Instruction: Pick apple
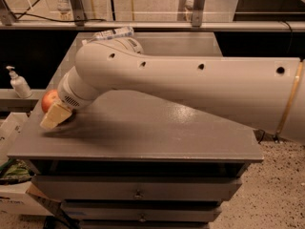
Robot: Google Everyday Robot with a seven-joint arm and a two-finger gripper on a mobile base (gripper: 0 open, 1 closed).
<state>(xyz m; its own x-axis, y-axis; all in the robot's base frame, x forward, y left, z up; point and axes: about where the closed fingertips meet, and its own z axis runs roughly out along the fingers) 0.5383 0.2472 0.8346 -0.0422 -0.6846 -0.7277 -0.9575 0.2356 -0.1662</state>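
One smooth round apple [48, 99] sits beside the blocky cream tool [54, 117], grip state unclear.

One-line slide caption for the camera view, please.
Gripper beside the apple at the edge of the grey cabinet top.

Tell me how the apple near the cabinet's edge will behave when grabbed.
The apple is round, so a nudge would probably roll it, perhaps off the cabinet's nearby edge. Its smooth skin may slip; it looks firm enough to hold shape. The tool is right beside it.
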